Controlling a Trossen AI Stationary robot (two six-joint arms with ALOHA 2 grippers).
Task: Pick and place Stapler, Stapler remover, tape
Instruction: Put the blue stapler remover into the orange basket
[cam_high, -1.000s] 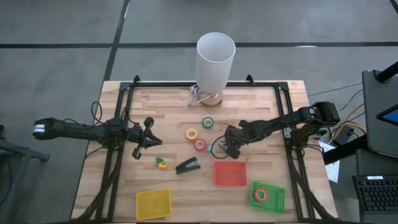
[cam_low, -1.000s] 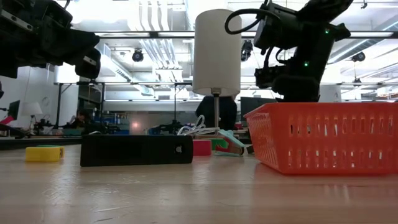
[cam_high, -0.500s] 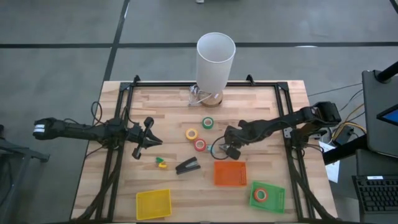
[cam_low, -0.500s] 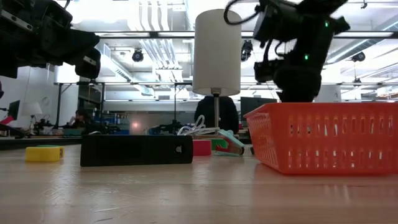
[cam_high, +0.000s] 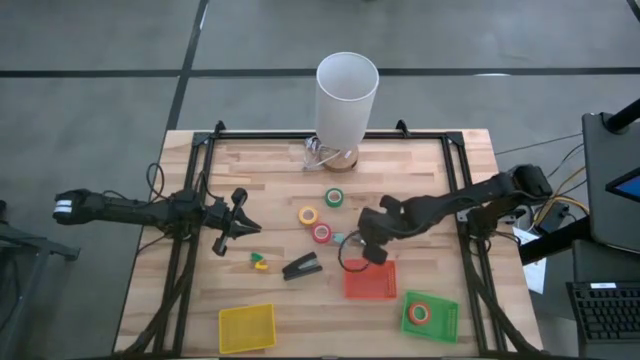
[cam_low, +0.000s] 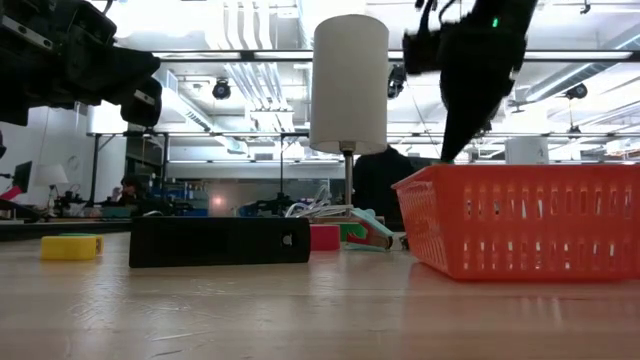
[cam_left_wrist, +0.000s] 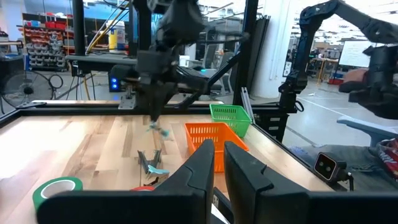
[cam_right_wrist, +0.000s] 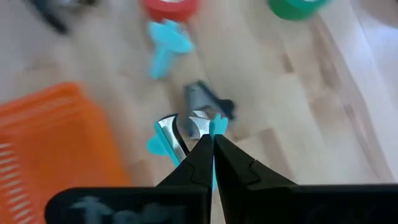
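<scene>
My right gripper (cam_high: 376, 254) hangs over the far rim of the orange basket (cam_high: 370, 285), shut on a teal staple remover (cam_right_wrist: 174, 134). A second teal remover (cam_high: 338, 238) lies on the table beside it. The black stapler (cam_high: 301, 267) lies flat left of the basket. Green (cam_high: 334, 197), yellow (cam_high: 308, 215) and red (cam_high: 321, 233) tape rolls lie flat mid-table. Another red-orange roll (cam_high: 419, 313) sits in the green basket (cam_high: 440, 322). My left gripper (cam_high: 240, 224) waits shut above the table's left part. My right gripper pinches the staple remover between its two fingers (cam_right_wrist: 233, 163), pointing down from above. The fingertips sit by a teal wing (cam_right_wrist: 217, 124), and the metal jaws (cam_right_wrist: 169, 129) stick out to one side. The remover is lifted clear of the table.
A tall white cylinder (cam_high: 347, 95) stands at the far edge with cables at its foot. A yellow basket (cam_high: 246, 328) sits near the front edge. A small yellow-green object (cam_high: 260, 262) lies left of the stapler. Black frame rails run along both table sides.
My right gripper has moved toward the table's near edge, from beside the red tape roll to above the orange basket's far rim, tipping to point more steeply down and carrying the staple remover along. The left arm has kept still.
</scene>
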